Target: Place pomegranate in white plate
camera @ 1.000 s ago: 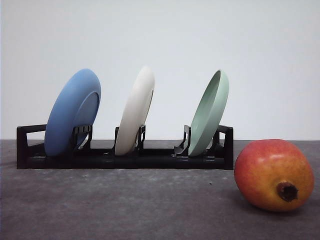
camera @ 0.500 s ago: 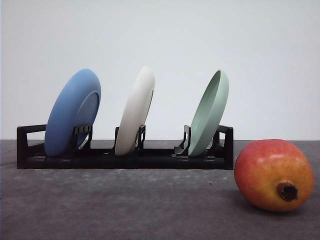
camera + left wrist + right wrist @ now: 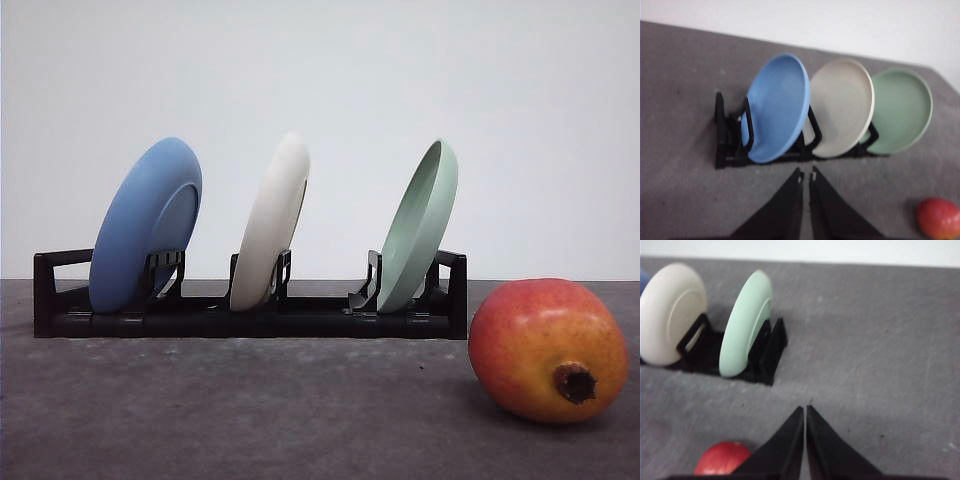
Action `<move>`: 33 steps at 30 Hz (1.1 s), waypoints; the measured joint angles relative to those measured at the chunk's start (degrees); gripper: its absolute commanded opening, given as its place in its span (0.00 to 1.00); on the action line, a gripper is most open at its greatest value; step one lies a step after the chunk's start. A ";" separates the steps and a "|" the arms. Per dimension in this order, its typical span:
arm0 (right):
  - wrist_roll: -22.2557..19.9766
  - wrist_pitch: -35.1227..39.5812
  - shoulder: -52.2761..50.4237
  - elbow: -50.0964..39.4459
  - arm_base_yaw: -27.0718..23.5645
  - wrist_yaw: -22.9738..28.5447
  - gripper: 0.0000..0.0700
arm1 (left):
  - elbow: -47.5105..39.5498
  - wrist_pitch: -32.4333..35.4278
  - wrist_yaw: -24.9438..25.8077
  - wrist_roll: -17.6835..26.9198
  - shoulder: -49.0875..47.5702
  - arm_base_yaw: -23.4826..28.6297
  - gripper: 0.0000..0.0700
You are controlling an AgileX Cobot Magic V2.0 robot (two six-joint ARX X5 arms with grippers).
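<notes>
The pomegranate (image 3: pixel 548 348) lies on the grey table at the front right, its dark calyx facing the front camera; it also shows in the left wrist view as the pomegranate (image 3: pixel 939 218) and in the right wrist view as the pomegranate (image 3: pixel 722 458). The white plate (image 3: pixel 272 221) stands on edge in the middle slot of a black rack (image 3: pixel 250 318), between a blue plate (image 3: pixel 146 223) and a pale green plate (image 3: pixel 419 225). My left gripper (image 3: pixel 806 176) is shut and empty above the table, in front of the rack. My right gripper (image 3: pixel 805 410) is shut and empty, hovering beside the fruit.
The rack (image 3: pixel 730 145) holds the blue plate (image 3: pixel 780 107), white plate (image 3: pixel 842 114) and green plate (image 3: pixel 900 110) side by side. A white wall stands behind the rack. Grey table (image 3: pixel 880 365) stretches to the right of the green plate (image 3: pixel 745 322).
</notes>
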 measured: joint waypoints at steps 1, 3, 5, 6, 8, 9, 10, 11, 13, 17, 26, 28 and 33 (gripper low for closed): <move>-0.38 -0.72 1.04 0.66 0.00 -0.71 0.00 | 0.02 -0.34 0.02 0.64 0.11 -0.25 0.00; -0.89 -1.08 2.23 1.03 0.00 -1.32 0.00 | 0.02 -0.76 0.02 1.48 0.24 -0.50 0.00; -1.13 -1.23 2.85 1.03 0.00 -1.36 0.00 | 0.02 -0.69 0.02 1.96 0.24 -0.61 0.07; -1.17 -1.23 2.90 1.03 0.00 -1.34 0.00 | 0.02 -0.71 0.04 2.08 0.21 -0.63 0.14; -1.22 -1.23 2.87 1.03 0.00 -1.34 0.07 | 0.02 -0.67 0.02 2.11 0.17 -0.65 0.39; -1.24 -1.23 2.75 1.03 0.00 -1.36 0.18 | 0.02 -0.67 0.04 2.13 0.17 -0.69 0.53; -1.25 -1.23 2.71 1.03 0.00 -1.36 0.34 | 0.02 -0.61 0.04 2.14 0.17 -0.68 0.65; -1.27 -1.23 2.67 1.03 0.00 -1.36 0.49 | 0.02 -0.57 0.04 2.19 0.17 -0.68 0.72; -1.27 -1.23 2.64 1.03 0.00 -1.36 0.69 | 0.02 -0.56 0.04 2.32 0.17 -0.69 0.77; -1.18 -1.23 2.70 1.04 0.00 -1.34 0.71 | 0.02 -0.54 0.04 2.53 0.18 -0.69 0.75; -0.97 -1.25 2.69 1.06 0.00 -1.36 0.71 | 0.60 4.52 0.25 -0.68 2.73 -3.88 0.74; -0.95 -1.25 2.69 1.06 0.00 -1.36 0.71 | 1.52 6.51 0.21 -1.79 4.27 -5.14 0.74; -0.95 -1.25 2.69 1.06 0.00 -1.36 0.71 | 6.30 8.73 -0.24 -3.38 9.66 -9.22 0.74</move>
